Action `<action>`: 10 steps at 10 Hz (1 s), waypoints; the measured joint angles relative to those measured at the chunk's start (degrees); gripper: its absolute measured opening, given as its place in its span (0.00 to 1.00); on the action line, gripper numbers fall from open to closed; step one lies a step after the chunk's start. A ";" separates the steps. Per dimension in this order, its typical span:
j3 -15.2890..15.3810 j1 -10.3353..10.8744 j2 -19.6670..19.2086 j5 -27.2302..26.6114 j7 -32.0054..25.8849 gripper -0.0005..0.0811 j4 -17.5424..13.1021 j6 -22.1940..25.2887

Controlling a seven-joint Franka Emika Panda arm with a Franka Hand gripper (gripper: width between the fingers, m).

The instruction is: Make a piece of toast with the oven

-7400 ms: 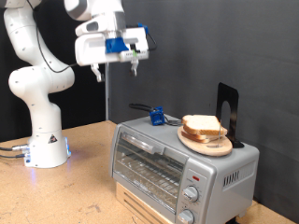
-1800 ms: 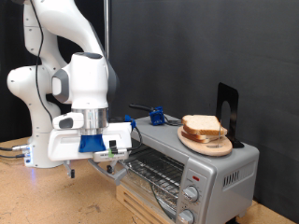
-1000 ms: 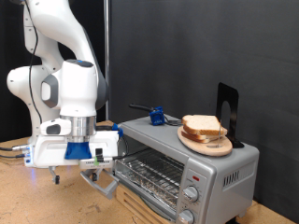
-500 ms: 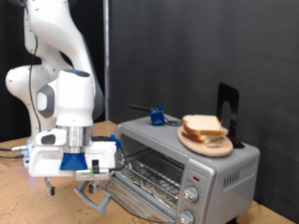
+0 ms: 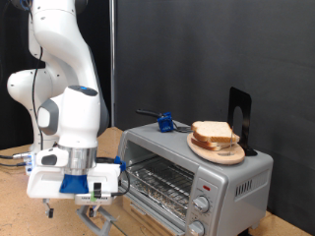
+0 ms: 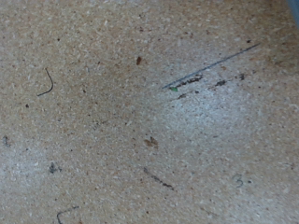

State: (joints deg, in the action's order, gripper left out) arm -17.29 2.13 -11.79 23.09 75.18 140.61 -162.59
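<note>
The arm has been moving down and to the left, and the oven [image 5: 192, 175] door has come down with it. A moment ago the door was only part way open. Now it is lying almost flat at the bottom of the exterior view.

On the left, the white robot arm is bending low over the wooden table [image 5: 20, 211]. The gripper [image 5: 96, 200] is hanging just under the arm's blue and white hand, right by the lowered door [image 5: 103, 224], in front of the oven's left side. Its fingers are wide open, not squeezing the door handle. The wrist view is only showing speckled brown tabletop, and no fingers are showing in it.

In the middle, the silver oven is standing open, and its wire rack [image 5: 157, 183] is showing inside. Nothing is sitting on the rack. A small blue thing [image 5: 165, 123] is sitting on top of the oven near the back.

On the right, the piece of toast [image 5: 212, 131] is resting on a round wooden board [image 5: 219, 151] on top of the oven. It is pale and not browned yet. Another slice is lying under it.

So the oven looks ready for bread, but the bread is not inside.
</note>
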 joint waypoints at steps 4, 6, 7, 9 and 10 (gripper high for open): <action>-1.13 2.54 -6.55 3.92 7.61 1.00 -2.65 -3.20; -1.14 3.33 -8.38 3.92 8.15 1.00 -3.57 -3.87; -0.86 3.04 -8.48 3.68 7.43 1.00 -3.49 -3.97; 2.51 -0.14 -7.40 -1.05 1.77 1.00 -2.80 -3.47; 4.92 -2.59 -5.76 -5.02 -2.83 1.00 -2.07 -2.51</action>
State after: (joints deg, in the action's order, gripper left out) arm -12.37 -0.46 -17.55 18.07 72.35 138.53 -165.10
